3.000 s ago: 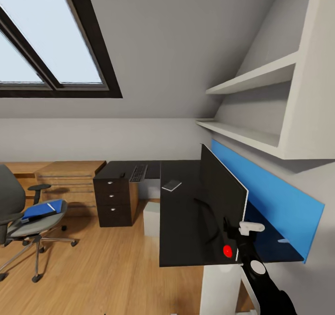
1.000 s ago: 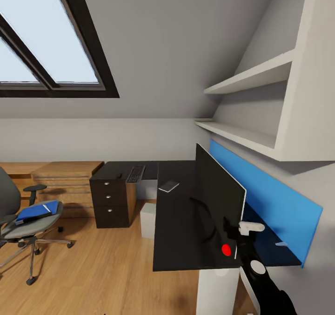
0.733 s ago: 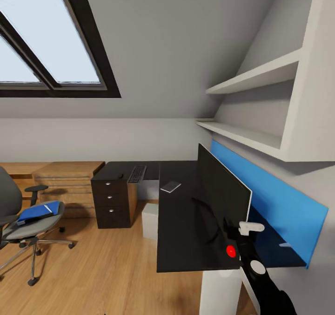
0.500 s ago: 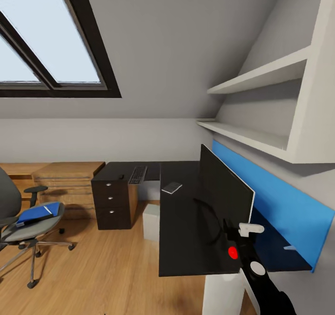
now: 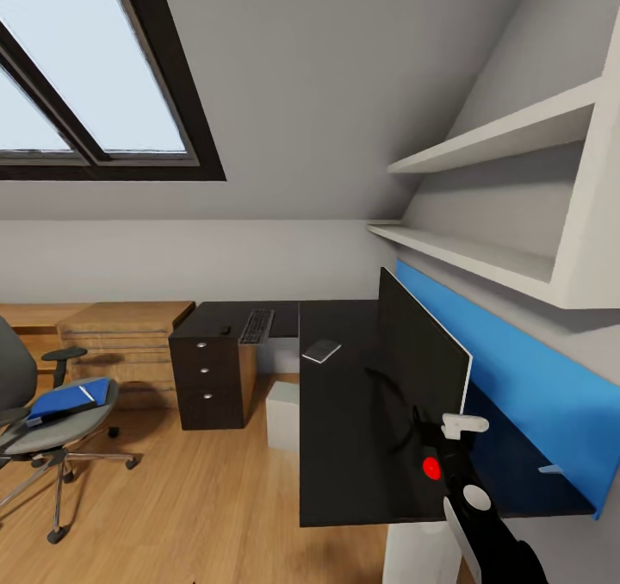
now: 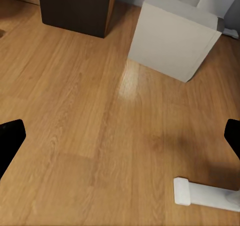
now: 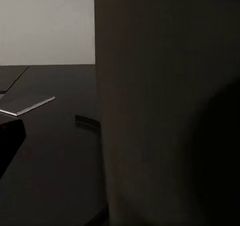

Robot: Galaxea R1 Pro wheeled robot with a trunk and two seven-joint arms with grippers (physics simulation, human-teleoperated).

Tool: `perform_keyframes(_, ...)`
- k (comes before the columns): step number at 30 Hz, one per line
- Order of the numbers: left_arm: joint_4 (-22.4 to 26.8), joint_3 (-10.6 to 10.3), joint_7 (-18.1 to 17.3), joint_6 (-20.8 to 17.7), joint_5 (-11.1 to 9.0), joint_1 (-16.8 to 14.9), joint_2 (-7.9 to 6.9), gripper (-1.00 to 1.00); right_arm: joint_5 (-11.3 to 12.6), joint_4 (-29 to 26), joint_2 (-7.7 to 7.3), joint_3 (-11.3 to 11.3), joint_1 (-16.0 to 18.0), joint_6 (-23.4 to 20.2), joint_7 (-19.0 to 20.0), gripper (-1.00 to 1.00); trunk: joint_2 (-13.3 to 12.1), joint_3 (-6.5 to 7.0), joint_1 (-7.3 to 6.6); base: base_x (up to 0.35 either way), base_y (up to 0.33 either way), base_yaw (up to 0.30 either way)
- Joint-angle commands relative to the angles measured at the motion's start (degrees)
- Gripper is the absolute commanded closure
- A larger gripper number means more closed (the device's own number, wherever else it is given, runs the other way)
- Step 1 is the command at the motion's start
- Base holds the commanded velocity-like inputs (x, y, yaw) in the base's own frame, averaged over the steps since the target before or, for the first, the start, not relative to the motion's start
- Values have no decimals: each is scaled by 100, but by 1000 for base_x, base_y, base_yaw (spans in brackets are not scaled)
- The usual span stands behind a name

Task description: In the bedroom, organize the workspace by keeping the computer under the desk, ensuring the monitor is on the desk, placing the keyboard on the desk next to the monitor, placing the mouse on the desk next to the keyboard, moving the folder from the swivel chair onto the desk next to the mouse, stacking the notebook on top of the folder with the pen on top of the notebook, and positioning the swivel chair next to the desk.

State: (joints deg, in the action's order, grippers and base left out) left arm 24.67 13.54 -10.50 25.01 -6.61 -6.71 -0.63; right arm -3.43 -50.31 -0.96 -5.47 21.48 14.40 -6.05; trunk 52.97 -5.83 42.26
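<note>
1. Currently the desk (image 5: 344, 412) runs along the blue-panelled wall and turns toward the black drawers (image 5: 207, 377). Your base stands at its near end, which puts the near end of the top within the right arm's reach.
2. The monitor (image 5: 422, 386) stands on the desk, seen nearly edge-on, red dot at its near lower corner. Your right gripper (image 5: 443, 438) sits hard against that near edge; its jaws are wide open beside the screen, not gripping it. You cannot tell from the head view whether the jaws are closed on it, but the right wrist view, though mostly dark panel, shows them open.
3. The swivel chair (image 5: 34, 412) stands well apart from the desk, out on the wooden floor, so it has yet to be brought alongside.
4. The computer (image 5: 282, 413) rests on the floor beneath the desk beside the drawers; the left wrist view shows it (image 6: 175, 36) as a pale box. That part looks satisfied.
5. The folder (image 5: 65, 399) lies flat on the chair seat, not yet moved.
6. The keyboard (image 5: 256, 326) lies on the far wing, well apart from the monitor.
7. The notebook (image 5: 321, 351) lies on the desk between keyboard and monitor.
8. Your left gripper (image 6: 120, 136) hangs over bare floor, fingertips spread wide, holding nothing, parked out of the way.
</note>
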Motion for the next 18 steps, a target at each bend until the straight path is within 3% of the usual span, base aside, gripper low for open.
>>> perform_keyframes(1, -6, 17, -58, 4, -60, -5, 1, -100, -35, 4, -1, 2, 5, 11, -28, -100, 6, -9, 1, 7, 1, 0)
perform_keyframes(10, -6, 17, -58, 4, -60, -5, 1, -100, -35, 4, -1, 2, 5, 11, -28, -100, 6, -9, 1, 50, -122, 0)
perform_keyframes(18, -6, 17, -57, 4, -65, -5, 1, -100, -35, 4, -1, 2, 5, 11, -28, -100, 6, -9, 1, 7, -23, 0)
